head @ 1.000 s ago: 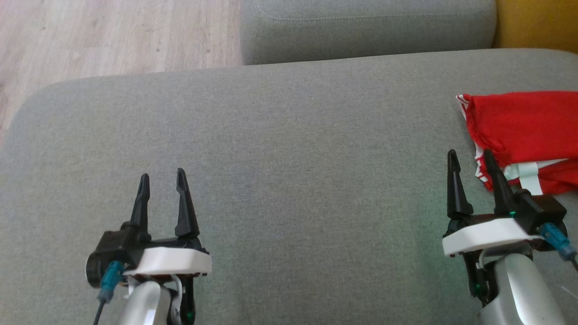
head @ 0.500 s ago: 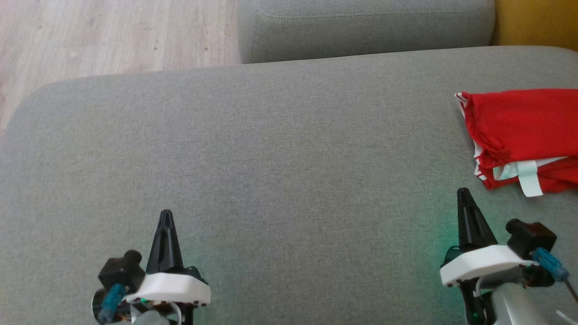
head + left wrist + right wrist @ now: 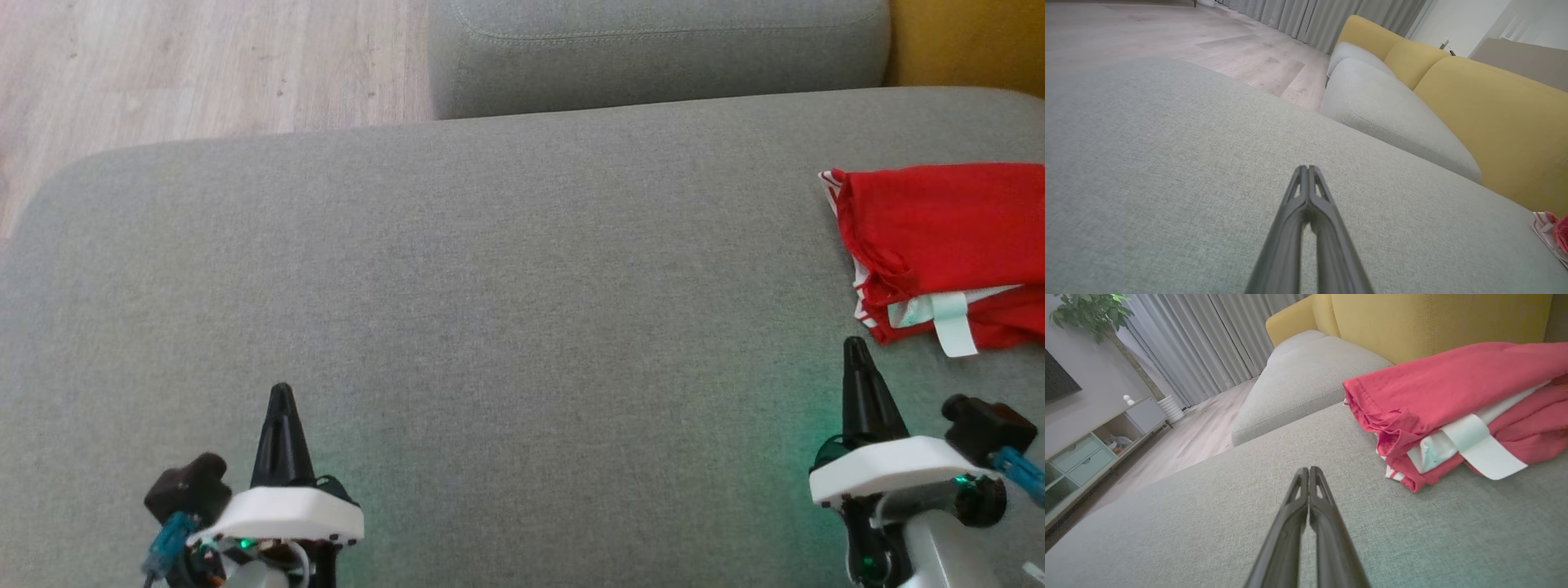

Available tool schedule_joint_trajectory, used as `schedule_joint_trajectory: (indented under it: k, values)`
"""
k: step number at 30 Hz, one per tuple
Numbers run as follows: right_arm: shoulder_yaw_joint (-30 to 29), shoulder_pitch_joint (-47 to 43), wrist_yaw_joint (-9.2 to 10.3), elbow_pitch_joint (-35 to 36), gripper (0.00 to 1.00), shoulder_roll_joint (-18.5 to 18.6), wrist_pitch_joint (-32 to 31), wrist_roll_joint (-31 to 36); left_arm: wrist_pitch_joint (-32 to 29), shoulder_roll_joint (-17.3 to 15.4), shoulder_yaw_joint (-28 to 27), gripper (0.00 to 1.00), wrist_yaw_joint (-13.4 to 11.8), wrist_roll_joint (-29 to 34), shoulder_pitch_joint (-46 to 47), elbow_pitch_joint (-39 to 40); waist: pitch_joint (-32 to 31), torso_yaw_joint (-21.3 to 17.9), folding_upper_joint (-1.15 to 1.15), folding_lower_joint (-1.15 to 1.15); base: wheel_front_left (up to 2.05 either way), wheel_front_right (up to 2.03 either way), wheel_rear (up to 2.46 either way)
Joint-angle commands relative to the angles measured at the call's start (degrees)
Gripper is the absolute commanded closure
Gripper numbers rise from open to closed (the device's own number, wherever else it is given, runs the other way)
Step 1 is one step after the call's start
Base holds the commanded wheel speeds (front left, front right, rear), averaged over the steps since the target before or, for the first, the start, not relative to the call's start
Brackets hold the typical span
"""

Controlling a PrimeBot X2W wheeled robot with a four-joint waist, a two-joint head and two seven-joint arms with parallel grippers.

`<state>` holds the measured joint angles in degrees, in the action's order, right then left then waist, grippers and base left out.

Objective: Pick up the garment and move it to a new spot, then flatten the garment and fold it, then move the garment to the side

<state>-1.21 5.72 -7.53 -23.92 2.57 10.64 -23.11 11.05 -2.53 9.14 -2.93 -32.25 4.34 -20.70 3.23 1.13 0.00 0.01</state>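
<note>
A folded red garment [image 3: 947, 237] with white trim lies at the right edge of the grey sofa cushion [image 3: 506, 310]; it also shows at the right in the right wrist view [image 3: 1453, 400], and a corner of it peeks in at the far right of the left wrist view [image 3: 1553, 237]. My right gripper [image 3: 857, 359] hovers just in front of and left of the garment, shut and empty, not touching it. My left gripper [image 3: 280, 400] is at the lower left over bare cushion, shut with nothing in it. Both pairs of fingers are pressed together in the wrist views [image 3: 1306, 171] [image 3: 1308, 471].
A second grey cushion [image 3: 653, 49] lies beyond the seat, with a yellow backrest [image 3: 971, 41] at the top right. Wooden floor [image 3: 196, 65] lies past the cushion's far left edge. A low cabinet [image 3: 1090, 449], curtains and a plant stand across the room.
Both grippers have closed from open and drawn back toward the bottom of the head view. The right gripper has pulled away from the garment, which stays where it lay.
</note>
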Motion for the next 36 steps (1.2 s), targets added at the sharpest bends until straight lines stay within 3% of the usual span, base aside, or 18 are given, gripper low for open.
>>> schedule_joint_trajectory:
  k: [1,36]
  values:
    - [-0.3,2.2,0.00,2.2,1.00,0.1,-0.4,-1.7,-0.3,-0.1,-1.2,1.00,0.6,-1.4,2.3,2.1,0.0,0.0,0.00,0.00,0.00,0.00,0.00]
    - [-1.9,1.6,0.01,4.8,1.00,0.2,-5.9,-24.1,-6.1,-0.2,-6.0,1.00,3.9,-20.9,2.1,3.6,-1.0,-0.4,0.00,0.00,0.00,0.00,0.00]
